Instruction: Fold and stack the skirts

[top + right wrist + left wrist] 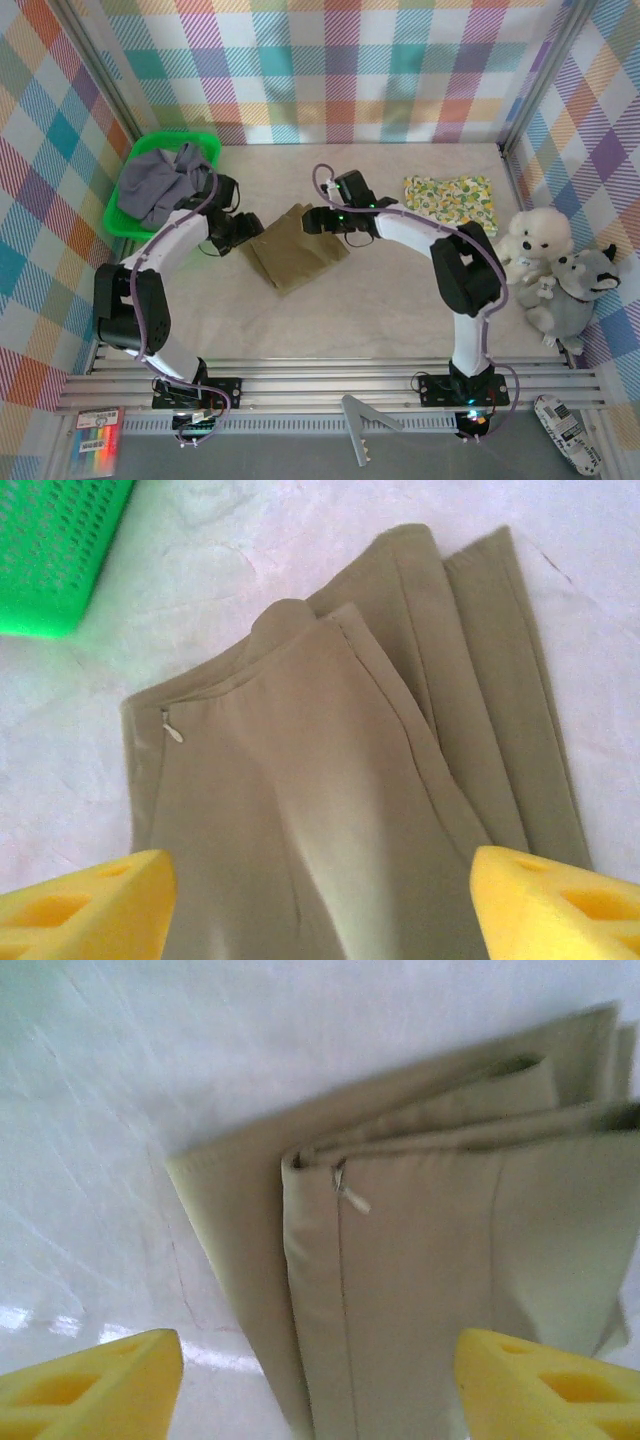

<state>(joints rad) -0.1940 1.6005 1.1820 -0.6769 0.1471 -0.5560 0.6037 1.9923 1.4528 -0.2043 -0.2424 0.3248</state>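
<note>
The olive-brown skirt [295,260] lay folded on the desk [380,310] near the green basket [118,222], with the left fingers [90,1385] and right fingers [85,905] spread open over its opposite ends, so its fold looked about done. The next move likely called for pinching all its layers and keeping it at the middle of the desk, near the basket, while the grey-lavender skirt [165,185] waited inside it.

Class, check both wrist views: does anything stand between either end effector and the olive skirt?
Nothing visible does. The olive skirt lies bare directly beyond the left end effector and the right end effector.
</note>
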